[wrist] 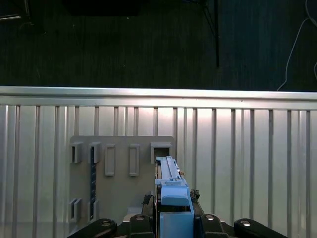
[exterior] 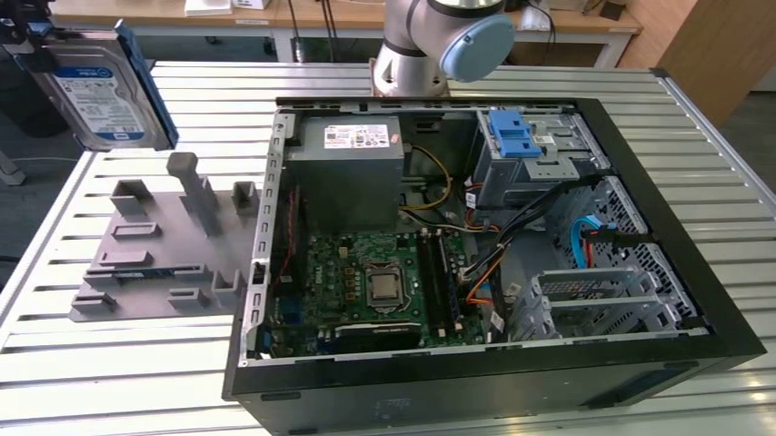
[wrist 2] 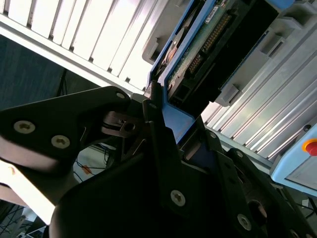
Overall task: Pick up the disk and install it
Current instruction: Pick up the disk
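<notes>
The gripper [wrist: 174,217] clamps the disk [wrist: 171,181] by its blue carrier frame, jaws drawn narrow on either side. The disk hangs in open air over the grey slotted holder [wrist: 121,188] and the slatted table [wrist: 257,148]. Its long axis is near upright, and its white-and-blue label faces the exterior camera. The open computer case [exterior: 485,400] lies well apart, toward the exterior view's right.

Big slatted metal table [exterior: 122,363] under bright, even light, dark carpet floor [wrist: 124,44] past its edge, and wooden desks [exterior: 327,14] along the back with a wood panel [exterior: 715,45] beside them.
</notes>
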### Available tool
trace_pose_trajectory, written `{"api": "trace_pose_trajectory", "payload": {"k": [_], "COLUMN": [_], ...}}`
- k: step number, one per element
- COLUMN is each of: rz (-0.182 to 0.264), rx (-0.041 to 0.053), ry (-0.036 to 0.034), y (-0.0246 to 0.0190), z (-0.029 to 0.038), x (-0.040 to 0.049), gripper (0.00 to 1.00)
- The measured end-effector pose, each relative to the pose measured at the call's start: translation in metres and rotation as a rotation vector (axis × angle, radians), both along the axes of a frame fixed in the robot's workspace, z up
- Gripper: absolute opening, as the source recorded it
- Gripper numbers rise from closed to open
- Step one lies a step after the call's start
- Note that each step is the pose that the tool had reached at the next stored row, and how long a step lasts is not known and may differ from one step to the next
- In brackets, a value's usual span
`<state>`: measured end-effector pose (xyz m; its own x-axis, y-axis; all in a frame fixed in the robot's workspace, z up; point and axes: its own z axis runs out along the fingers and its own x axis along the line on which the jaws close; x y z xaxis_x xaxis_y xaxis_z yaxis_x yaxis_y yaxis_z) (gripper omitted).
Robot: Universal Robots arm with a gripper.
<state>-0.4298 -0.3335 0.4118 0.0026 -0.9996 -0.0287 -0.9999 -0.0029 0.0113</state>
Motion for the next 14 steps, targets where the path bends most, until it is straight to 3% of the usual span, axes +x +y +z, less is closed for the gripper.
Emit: {"api": "trace_pose_trajectory", "payload": {"k": [14], "rz": [0.000], "rx": [0.0000], "ry": [0.0001], "y": [0.0000], "z": [0.0111], "x": [0.0000], "gripper": [0.36]}}
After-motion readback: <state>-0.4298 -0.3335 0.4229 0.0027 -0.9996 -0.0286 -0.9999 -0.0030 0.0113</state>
